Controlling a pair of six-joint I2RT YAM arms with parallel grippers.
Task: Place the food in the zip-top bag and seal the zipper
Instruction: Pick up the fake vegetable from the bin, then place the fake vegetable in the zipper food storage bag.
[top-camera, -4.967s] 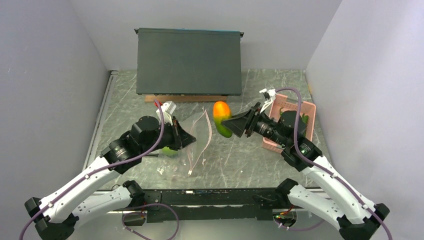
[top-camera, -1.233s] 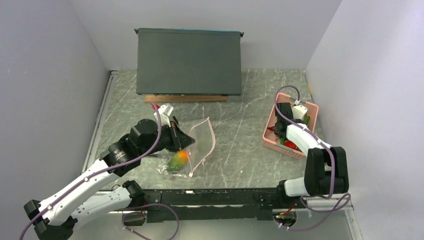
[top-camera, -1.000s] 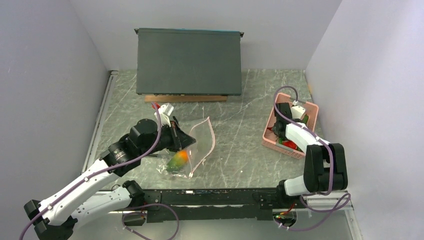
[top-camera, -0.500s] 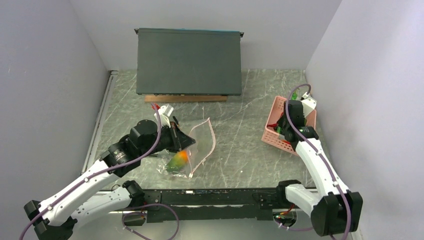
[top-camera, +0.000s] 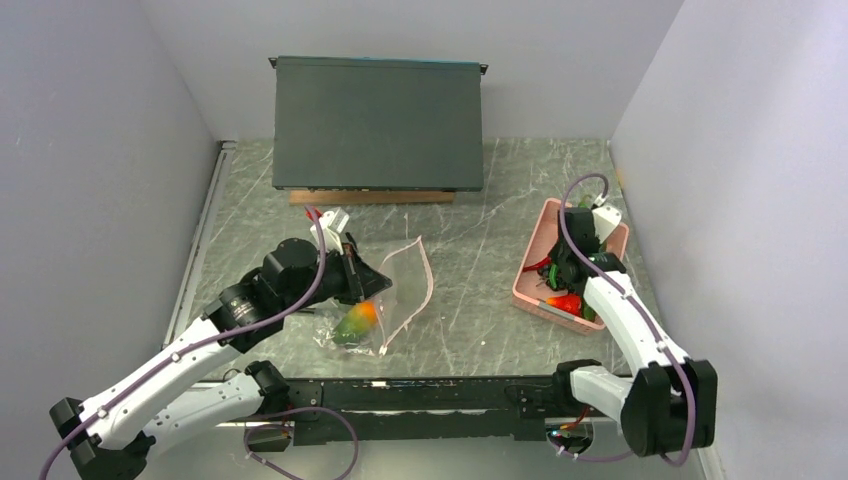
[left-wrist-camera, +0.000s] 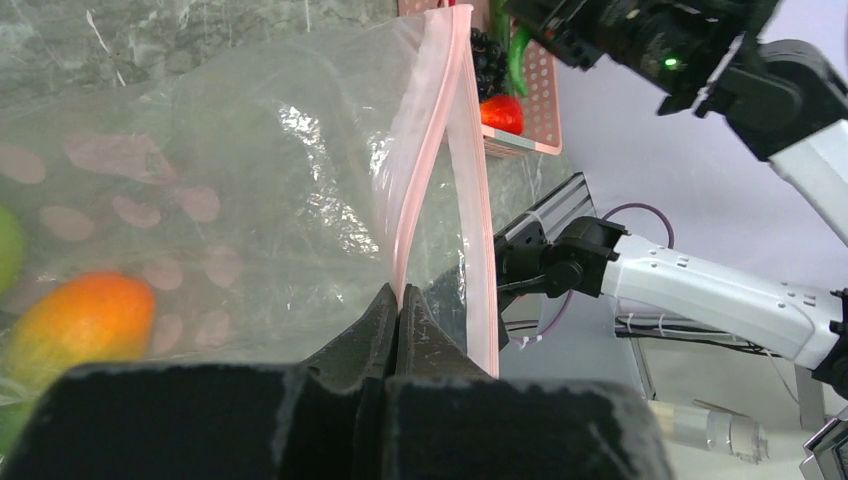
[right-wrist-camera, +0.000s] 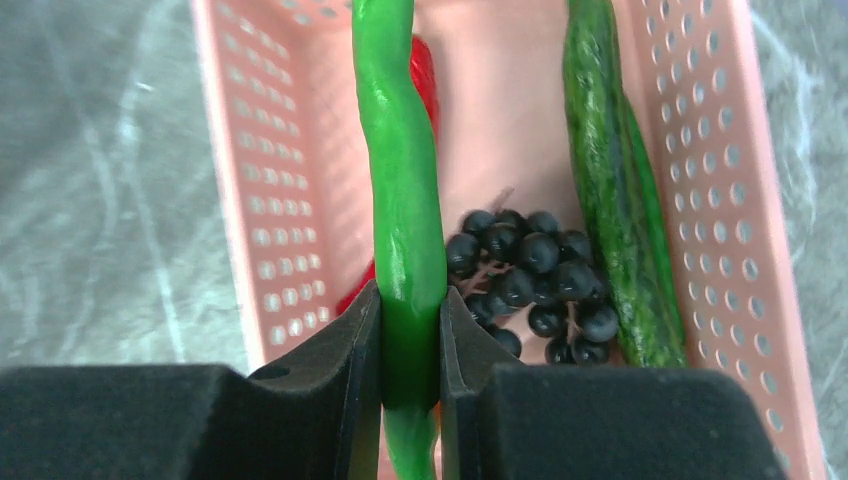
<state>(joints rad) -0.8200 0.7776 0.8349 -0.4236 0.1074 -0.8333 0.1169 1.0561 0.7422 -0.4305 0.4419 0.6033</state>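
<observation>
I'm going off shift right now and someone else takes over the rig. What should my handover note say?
Left hand: shut on the zipper strip of the bag, holding the mouth open.
Right hand: shut on a green pepper at the basket.
Done: orange fruit in the bag.
To do: green pepper, cucumber, grapes, red pepper, then seal.
</observation>
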